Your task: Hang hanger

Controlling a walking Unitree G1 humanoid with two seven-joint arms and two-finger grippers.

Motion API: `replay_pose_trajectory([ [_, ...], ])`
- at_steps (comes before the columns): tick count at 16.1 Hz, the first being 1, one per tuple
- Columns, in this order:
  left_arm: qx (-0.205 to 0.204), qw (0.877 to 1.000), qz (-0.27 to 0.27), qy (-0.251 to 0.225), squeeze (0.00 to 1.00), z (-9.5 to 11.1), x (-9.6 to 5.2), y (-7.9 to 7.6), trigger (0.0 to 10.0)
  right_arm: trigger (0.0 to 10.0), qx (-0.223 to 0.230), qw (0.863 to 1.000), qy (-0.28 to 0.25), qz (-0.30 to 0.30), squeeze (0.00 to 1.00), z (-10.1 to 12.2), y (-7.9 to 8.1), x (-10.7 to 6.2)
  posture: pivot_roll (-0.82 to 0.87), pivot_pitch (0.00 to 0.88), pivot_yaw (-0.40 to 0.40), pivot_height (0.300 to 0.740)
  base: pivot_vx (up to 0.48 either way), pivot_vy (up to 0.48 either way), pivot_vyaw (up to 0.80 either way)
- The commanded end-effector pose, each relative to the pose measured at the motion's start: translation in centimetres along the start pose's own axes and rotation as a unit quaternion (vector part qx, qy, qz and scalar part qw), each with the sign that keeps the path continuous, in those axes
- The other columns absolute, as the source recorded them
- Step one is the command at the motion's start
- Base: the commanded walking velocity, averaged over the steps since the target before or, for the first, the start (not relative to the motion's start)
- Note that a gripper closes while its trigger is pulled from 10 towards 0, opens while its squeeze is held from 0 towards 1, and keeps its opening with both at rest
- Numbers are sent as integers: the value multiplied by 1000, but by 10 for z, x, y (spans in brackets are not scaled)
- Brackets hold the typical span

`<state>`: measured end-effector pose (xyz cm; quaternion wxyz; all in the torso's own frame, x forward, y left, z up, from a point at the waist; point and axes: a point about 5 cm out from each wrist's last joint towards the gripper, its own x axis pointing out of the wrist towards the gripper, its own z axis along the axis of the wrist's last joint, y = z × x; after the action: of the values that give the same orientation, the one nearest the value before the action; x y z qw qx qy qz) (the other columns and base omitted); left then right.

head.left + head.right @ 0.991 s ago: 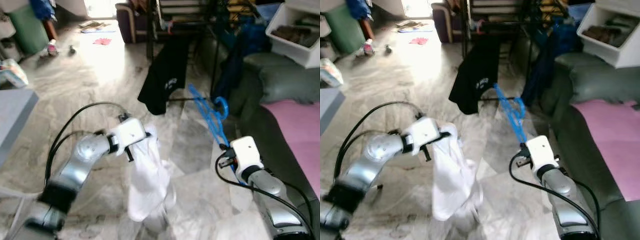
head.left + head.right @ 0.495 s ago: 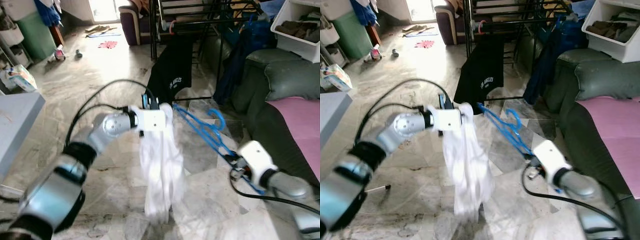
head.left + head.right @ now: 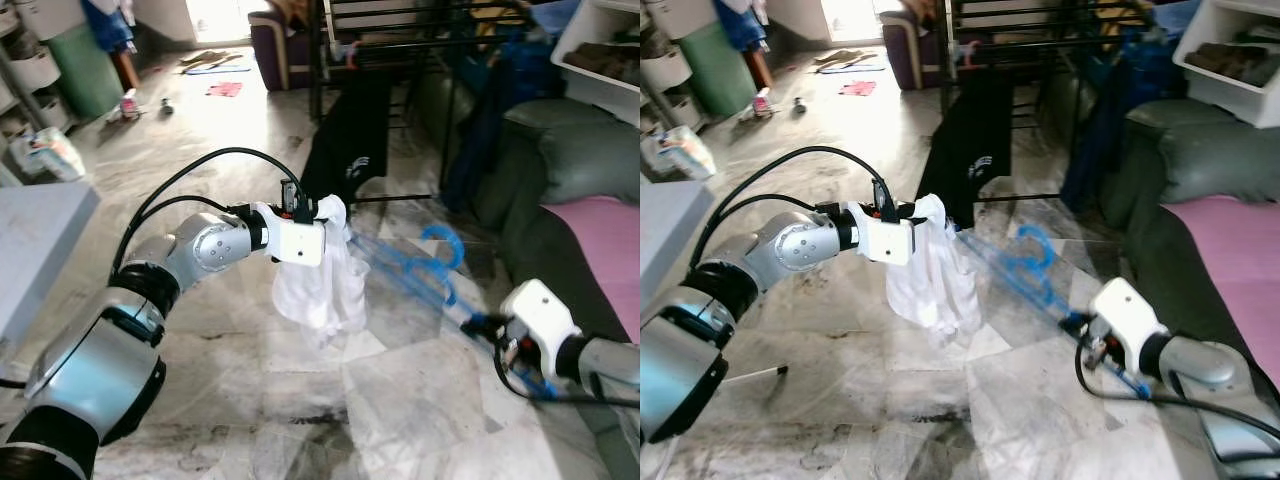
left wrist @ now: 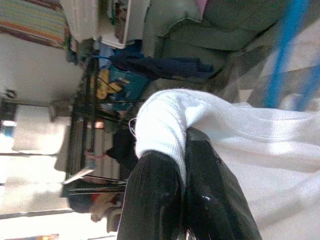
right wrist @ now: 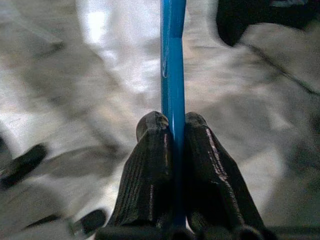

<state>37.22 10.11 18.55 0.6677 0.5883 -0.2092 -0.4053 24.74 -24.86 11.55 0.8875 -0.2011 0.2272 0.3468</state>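
A blue plastic hanger (image 3: 415,272) stretches across the middle, its hook (image 3: 443,240) pointing up. My right gripper (image 5: 173,131) is shut on the hanger's lower end, at the right near the sofa. A white garment (image 3: 318,280) hangs bunched in mid-air above the floor. My left gripper (image 4: 182,150) is shut on the garment's knitted edge, right beside the hanger's far end. Part of the hanger sits behind or inside the white cloth (image 3: 930,275). The black drying rack (image 3: 400,40) stands behind, with a black T-shirt (image 3: 345,150) hanging from it.
A dark green sofa (image 3: 580,170) with a pink cover (image 3: 605,240) lies at the right. A white bin (image 3: 610,60) sits above it. A grey table edge (image 3: 40,230) is at the left. Marble floor (image 3: 200,140) opens toward the back left, with small items scattered.
The white garment has been drawn up and bunched, hanging shorter than before. The right gripper with the hanger has moved lower and rightward. The camera has shifted slightly.
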Motion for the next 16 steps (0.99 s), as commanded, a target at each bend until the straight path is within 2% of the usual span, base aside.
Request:
replay_pose_trajectory([
  [1, 43, 999, 2, -7, 0, -1, -3, 10, 10000, 10000, -9, 999, 1, 36, 0, 4, 5, -5, -38, 12, 76, 740, 0, 0, 0],
  [3, 55, 998, -5, -5, 0, -2, -4, 9, 10000, 10000, -6, 999, 11, 40, 0, 2, 0, -11, -40, 12, 81, 740, 0, 0, 0],
  [5, 80, 997, -18, 14, 0, -8, -6, 3, 10000, 10000, -23, 999, 47, 13, 0, -4, -15, -23, -43, 11, 91, 740, 0, 0, 0],
  [8, 101, 994, -34, 21, 0, -11, -7, -9, 10000, 10000, -23, 998, 48, 12, 0, -4, -16, -26, -40, 16, 93, 740, 0, 0, 0],
  [12, 96, 995, -16, 25, 0, -10, -3, 1, 10000, 10000, -23, 998, 44, 45, 0, 3, -13, -31, -37, 19, 100, 740, 0, 0, 0],
  [13, 111, 993, -4, 36, 0, -11, -1, 5, 10000, 10000, -26, 996, 43, 73, 0, 6, -7, -33, -35, 21, 106, 740, 0, 0, 0],
  [15, 135, 988, -2, 76, 0, -17, 0, 7, 10000, 10000, -34, 995, 48, 81, 0, 9, -8, -37, -37, 21, 110, 740, 0, 0, 0],
  [16, 119, 987, -5, 106, 0, -22, 0, 5, 10000, 10000, -54, 995, 54, 56, 0, 12, -17, -40, -41, 20, 114, 740, 0, 0, 0],
])
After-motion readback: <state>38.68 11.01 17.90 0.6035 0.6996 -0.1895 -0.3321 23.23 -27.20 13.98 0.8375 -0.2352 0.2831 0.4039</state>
